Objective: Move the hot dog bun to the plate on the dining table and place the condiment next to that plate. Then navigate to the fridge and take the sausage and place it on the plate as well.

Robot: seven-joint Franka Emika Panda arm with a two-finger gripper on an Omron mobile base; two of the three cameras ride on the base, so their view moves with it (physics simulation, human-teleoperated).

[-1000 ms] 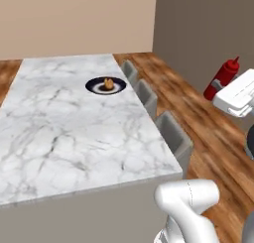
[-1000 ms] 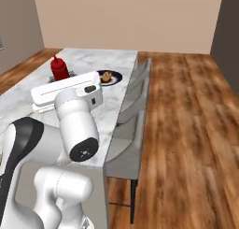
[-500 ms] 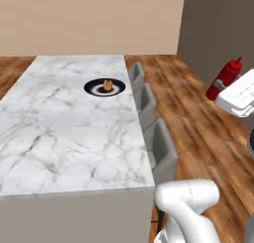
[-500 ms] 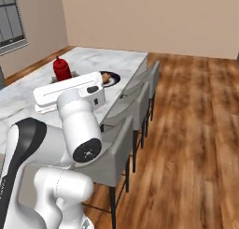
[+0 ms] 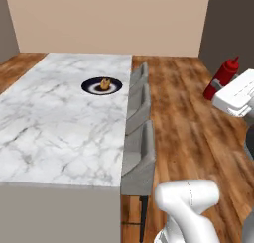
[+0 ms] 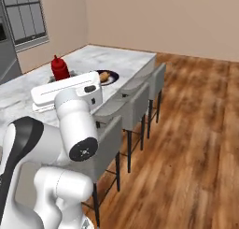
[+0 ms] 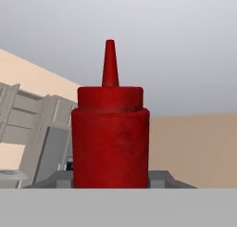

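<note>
White marble dining table (image 5: 54,138) bears a dark round plate (image 5: 92,87) with the orange-tan bun (image 5: 104,83); gripper (image 5: 217,86) holds the slim red condiment bottle (image 7: 110,138), unplaced; sausage remains.

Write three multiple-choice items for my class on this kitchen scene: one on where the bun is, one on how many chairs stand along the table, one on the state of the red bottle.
1. Where is the hot dog bun?
A. on the plate
B. on the floor
C. on a chair

2. How many grey chairs line the near side of the dining table?
A. one
B. three
C. six

3. What state is the condiment in?
A. lying on the table
B. held upright in the gripper
C. standing beside the plate

Answers:
1 A, the bun sits in the plate's centre.
2 B, three chair backs stand in a row.
3 B, the bottle stands upright at the hand, off the table.
</note>
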